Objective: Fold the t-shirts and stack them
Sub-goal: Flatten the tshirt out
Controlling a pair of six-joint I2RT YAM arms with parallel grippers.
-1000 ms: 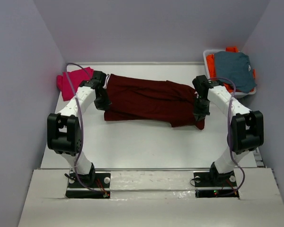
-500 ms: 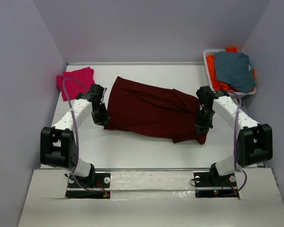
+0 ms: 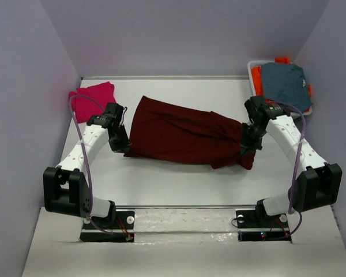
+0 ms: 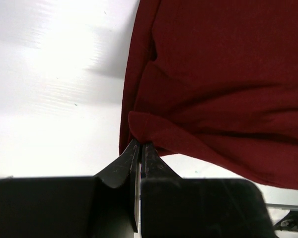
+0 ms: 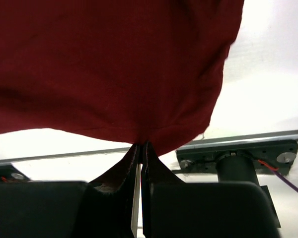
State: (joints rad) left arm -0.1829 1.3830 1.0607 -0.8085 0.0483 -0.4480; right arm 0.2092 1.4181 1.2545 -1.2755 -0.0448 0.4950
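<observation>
At opposite ends of maroon t-shirt (image 3: 184,138), left hand (image 4: 140,146), right hand (image 5: 140,146); both clamped on its edge

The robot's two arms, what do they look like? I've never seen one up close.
They match. The left arm and right arm have white, tube-like links joined by boxy black joint housings, and each stands on a black base plate. A thin purple cable loops along each arm. The left gripper and right gripper are black, with two flat fingers tapering to narrow tips.
</observation>
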